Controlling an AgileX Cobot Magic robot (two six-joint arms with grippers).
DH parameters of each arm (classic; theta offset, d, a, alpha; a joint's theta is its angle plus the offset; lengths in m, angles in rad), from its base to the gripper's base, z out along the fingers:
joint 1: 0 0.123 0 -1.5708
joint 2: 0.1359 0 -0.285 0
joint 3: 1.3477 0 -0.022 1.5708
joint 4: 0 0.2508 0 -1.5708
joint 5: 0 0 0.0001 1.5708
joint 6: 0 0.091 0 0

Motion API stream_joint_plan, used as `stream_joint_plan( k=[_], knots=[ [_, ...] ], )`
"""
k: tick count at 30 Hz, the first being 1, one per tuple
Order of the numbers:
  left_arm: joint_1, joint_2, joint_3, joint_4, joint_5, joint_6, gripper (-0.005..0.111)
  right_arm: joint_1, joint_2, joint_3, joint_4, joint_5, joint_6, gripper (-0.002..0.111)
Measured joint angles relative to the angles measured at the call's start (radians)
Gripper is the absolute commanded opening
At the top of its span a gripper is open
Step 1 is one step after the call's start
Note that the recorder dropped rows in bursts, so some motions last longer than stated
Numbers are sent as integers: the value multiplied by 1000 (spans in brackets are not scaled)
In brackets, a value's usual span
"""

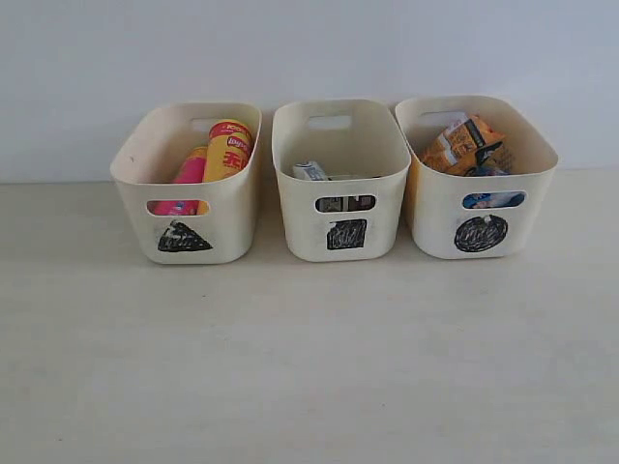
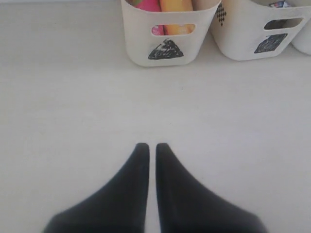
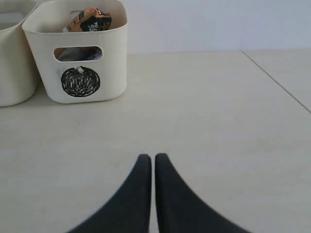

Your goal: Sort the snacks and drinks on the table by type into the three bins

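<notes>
Triangle-marked cream plastic tub (image 1: pixel 232 217): far edge of pale wood-grain table (image 1: pixel 309 367), left; pink chip tube (image 1: pixel 191 171) and yellow chip tube (image 1: pixel 228 150) inside.
Square-marked cream tub (image 1: pixel 300 217): middle; blue-and-white carton (image 1: pixel 310 171) inside.
Circle-marked cream tub (image 1: pixel 435 217): right; orange foil bag (image 1: pixel 462 140) inside.
Left gripper (image 2: pixel 152 146): together, empty.
Right gripper (image 3: pixel 153 158): together, empty.

Triangle (image 1: pixel 183 237) on left bin (image 1: pixel 239 203), square (image 1: pixel 346 234) on middle bin (image 1: pixel 298 224), circle (image 1: pixel 481 233) on right bin (image 1: pixel 433 215)

We see bright, soft, even light; the bins (image 1: pixel 300 227) throw only faint shadows on the table (image 1: pixel 309 367) around their bases. Both wrist views look pale, washed out and slightly soft.
</notes>
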Motion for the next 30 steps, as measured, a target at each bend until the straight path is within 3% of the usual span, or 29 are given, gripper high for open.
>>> stream_joint_plan(
  k=[12,18,23,30],
  knots=[
    [0,-174,245,0,-340,37,4,0,0,0,0,0,0,0],
    [4,-263,388,0,-547,157,4,0,0,0,0,0,0,0],
    [72,-355,503,-34,-649,286,4,0,0,0,0,0,0,0],
    [180,-456,614,-52,-693,315,4,0,0,0,0,0,0,0]
  ],
)
